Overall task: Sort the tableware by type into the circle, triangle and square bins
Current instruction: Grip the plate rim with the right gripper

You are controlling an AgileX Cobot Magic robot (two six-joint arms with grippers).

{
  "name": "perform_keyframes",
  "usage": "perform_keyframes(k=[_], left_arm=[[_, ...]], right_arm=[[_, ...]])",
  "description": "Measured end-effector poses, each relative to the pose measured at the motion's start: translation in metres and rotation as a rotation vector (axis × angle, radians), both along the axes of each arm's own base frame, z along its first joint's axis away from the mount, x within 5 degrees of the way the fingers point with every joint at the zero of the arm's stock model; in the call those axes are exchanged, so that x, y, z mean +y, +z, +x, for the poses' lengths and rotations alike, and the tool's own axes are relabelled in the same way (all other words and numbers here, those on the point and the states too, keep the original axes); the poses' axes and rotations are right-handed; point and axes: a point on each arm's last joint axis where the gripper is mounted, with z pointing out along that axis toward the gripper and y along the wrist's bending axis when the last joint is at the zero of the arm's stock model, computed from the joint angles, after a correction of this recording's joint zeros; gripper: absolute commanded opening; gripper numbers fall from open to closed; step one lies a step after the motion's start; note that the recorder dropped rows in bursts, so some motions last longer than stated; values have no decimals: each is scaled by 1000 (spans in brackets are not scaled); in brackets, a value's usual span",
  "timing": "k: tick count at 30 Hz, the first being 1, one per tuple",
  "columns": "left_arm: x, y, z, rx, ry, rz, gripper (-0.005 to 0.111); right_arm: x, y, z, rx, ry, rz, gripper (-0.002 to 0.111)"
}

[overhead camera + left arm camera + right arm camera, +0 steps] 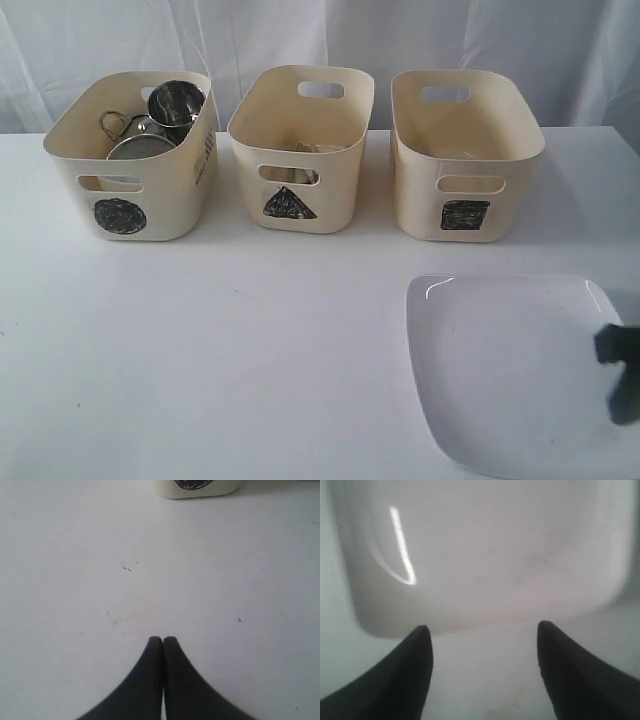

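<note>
Three cream bins stand in a row at the back: the circle bin point(140, 160) holding steel cups point(176, 102) and a steel bowl point(140, 147), the triangle bin point(300, 150) with cutlery barely showing through its handle slot, and the square bin point(465, 155). The large white square plate point(510, 370) lies flat at the front right. My right gripper point(620, 375) is at the plate's right edge, open, its fingers point(410, 670) just short of the plate's rim point(485, 570). My left gripper point(163, 640) is shut over bare table, out of the exterior view.
The white table point(200, 350) ends at a white curtain point(300, 40) behind the bins. The bottom of the circle bin point(197, 487) shows at the far edge of the left wrist view.
</note>
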Motion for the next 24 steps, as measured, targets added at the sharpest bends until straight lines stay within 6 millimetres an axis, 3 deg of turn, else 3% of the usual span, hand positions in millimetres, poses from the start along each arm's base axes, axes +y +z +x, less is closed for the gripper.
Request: perform_keyframes(k=[5,10,17,24], left_arm=[[0,0,0,0,0,0,0],[0,0,0,0,0,0,0],[0,0,0,0,0,0,0],[0,0,0,0,0,0,0]], right_arm=[[-28,-3,-18,161,-52,-188,58],[-25,-18,-14,165,-33,-99,58],[-45,-49,0,171,-101,-4,58],[-50,-65,14,104,-75,97,58]])
